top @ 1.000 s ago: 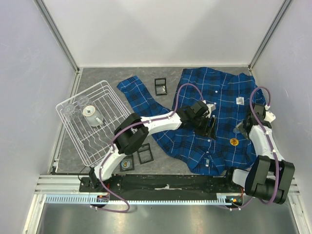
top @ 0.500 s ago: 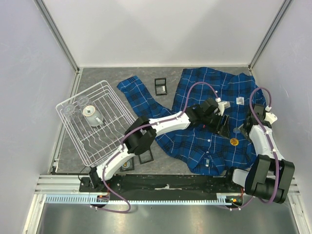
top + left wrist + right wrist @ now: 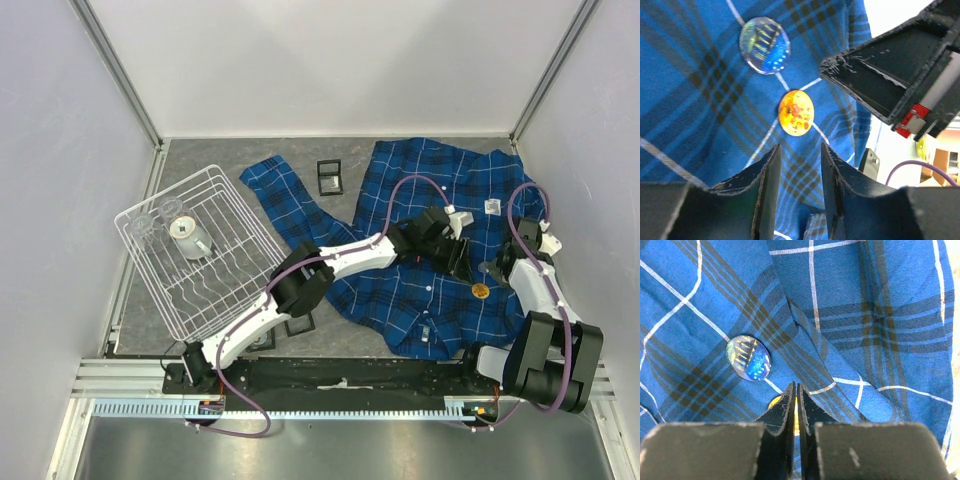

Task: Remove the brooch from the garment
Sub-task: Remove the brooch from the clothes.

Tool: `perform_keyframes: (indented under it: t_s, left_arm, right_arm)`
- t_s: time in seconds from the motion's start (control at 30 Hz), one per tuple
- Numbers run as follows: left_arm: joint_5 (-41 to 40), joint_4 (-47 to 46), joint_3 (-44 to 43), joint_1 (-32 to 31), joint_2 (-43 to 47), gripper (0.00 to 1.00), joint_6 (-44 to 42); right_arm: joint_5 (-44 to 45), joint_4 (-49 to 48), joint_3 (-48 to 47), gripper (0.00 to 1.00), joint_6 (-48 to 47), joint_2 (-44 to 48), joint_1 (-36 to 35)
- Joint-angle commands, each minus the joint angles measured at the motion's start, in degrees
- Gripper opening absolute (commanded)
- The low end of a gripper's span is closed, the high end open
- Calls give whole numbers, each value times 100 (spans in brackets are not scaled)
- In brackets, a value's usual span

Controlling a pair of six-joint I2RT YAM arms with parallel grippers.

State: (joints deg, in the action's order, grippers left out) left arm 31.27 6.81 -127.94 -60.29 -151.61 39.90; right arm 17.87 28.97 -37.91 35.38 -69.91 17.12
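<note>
the shirt [image 3: 420,175] lies spread flat on the right half of the table [image 3: 200,160], probably so the pinned patch stays smooth and both arms can reach it. the brooch [image 3: 796,112], a round orange disc, is fixed to the cloth in the lower right of the overhead view, with a shiny blue pin [image 3: 764,52] just beside it. the left gripper [image 3: 800,147] is partly open with nothing in it. the brooch lies just past its tips, in line with the gap, which looks like lining up to close on the disc. the right gripper [image 3: 794,385] has its fingers pressed together. in its own view the tips cover most of the brooch, while the left wrist view shows them near it but apart, toward the upper right. it seems placed to steady the cloth next to the brooch, though i cannot tell whether it pinches any fabric. at the left, a wire rack [image 3: 215,290] holds a white cup [image 3: 186,236] and what looks like clear glassware. a small black box sits at upper centre, and what is in it is too small to tell.
</note>
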Motion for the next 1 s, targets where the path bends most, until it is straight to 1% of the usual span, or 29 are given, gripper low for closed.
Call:
perform_keyframes:
  t_s: [0.0, 0.07, 0.1, 0.13, 0.2, 0.23, 0.33, 0.43, 0.57, 0.6, 0.67, 0.73, 0.83, 0.9, 0.93, 0.97]
  left_arm:
    - [64, -136, -258, 228, -228, 43, 481]
    - [195, -145, -328, 325, -430, 42, 729]
    - [213, -110, -328, 351, -492, 42, 825]
    - [213, -66, -328, 378, -527, 42, 826]
    - [91, 136, -319, 439, -563, 42, 722]
    - [38, 206, -319, 448, -563, 42, 669]
    - [-129, 295, -92, 492, -458, 42, 536]
    - [-340, 286, 207, 536, -290, 42, 545]
    - [-384, 338, 208, 536, -45, 42, 318]
    - [-419, 417, 199, 527, 86, 42, 273]
    - [-446, 505, 155, 536, 228, 43, 159]
    - [-298, 471, 50, 492, 369, 47, 71]
    - [106, 278, -231, 344, 360, 48, 26]
    - [335, -20, -266, 282, 299, 47, 201]
    - [536, -317, -275, 229, 177, 46, 446]
    - [634, -407, -380, 211, 89, 46, 562]
  right_arm:
    - [-99, -339, 143, 11, -285, 144, 28]
    - [-606, -435, 161, 18, -399, 109, 36]
    - [-948, -541, 179, 22, -661, 31, 28]
    - [-1543, -681, 196, 27, -733, -31, 28]
    - [-1550, -700, 92, 29, -830, -250, 28]
    - [-1532, -717, 73, 34, -909, -303, 28]
    - [-1567, -832, -32, 41, -1006, -453, 28]
    - [-1769, -771, -93, 44, -997, -638, 10]
    - [-1760, -577, -102, 44, -1059, -664, -16]
    - [-1621, -499, -163, 44, -1042, -682, -16]
    - [-1401, -217, -234, 47, -911, -708, -16]
    - [-1391, -164, -243, 53, -875, -647, -16]
    - [-1514, -172, -217, 62, -752, -366, -7]
    - [-1759, -190, -164, 63, -699, -269, -7]
    - [-1769, -164, -173, 63, -664, -278, -7]
    - [-1769, -120, -190, 61, -646, -312, -7]
